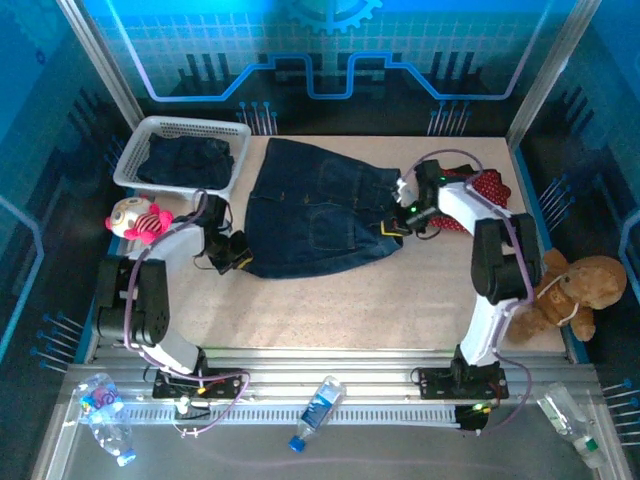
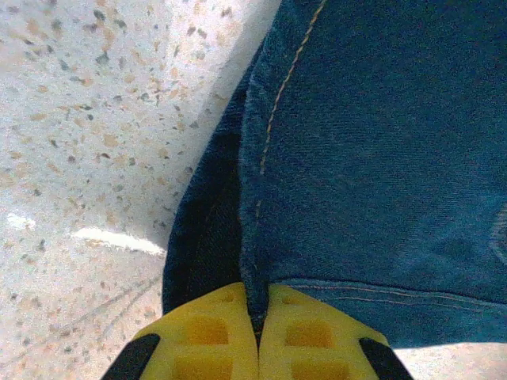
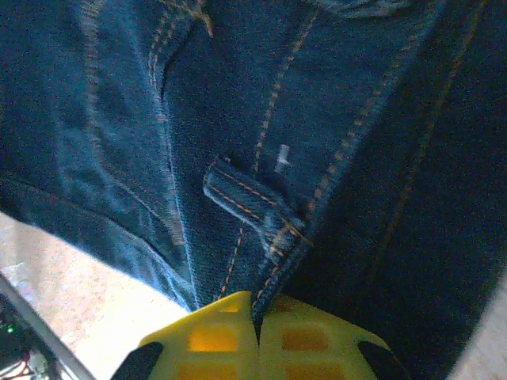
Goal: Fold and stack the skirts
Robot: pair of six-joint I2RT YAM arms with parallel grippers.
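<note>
A dark blue denim skirt (image 1: 320, 210) lies spread flat on the middle of the table. My left gripper (image 1: 238, 252) is at its near left corner. In the left wrist view its yellow fingers (image 2: 206, 332) are shut on the skirt's (image 2: 372, 158) side seam at the hem. My right gripper (image 1: 395, 224) is at the skirt's right edge. In the right wrist view the right gripper (image 3: 255, 307) is shut on the denim (image 3: 238, 119) just below a belt loop (image 3: 249, 198). A red patterned skirt (image 1: 490, 186) lies behind the right arm. Another dark skirt (image 1: 190, 160) sits in the basket.
The white mesh basket (image 1: 150, 135) stands at the back left, with a pink-and-white plush toy (image 1: 138, 218) in front of it. A brown teddy bear (image 1: 565, 290) sits at the right edge. Plastic bottles (image 1: 318, 408) lie on the rail in front of the arm bases.
</note>
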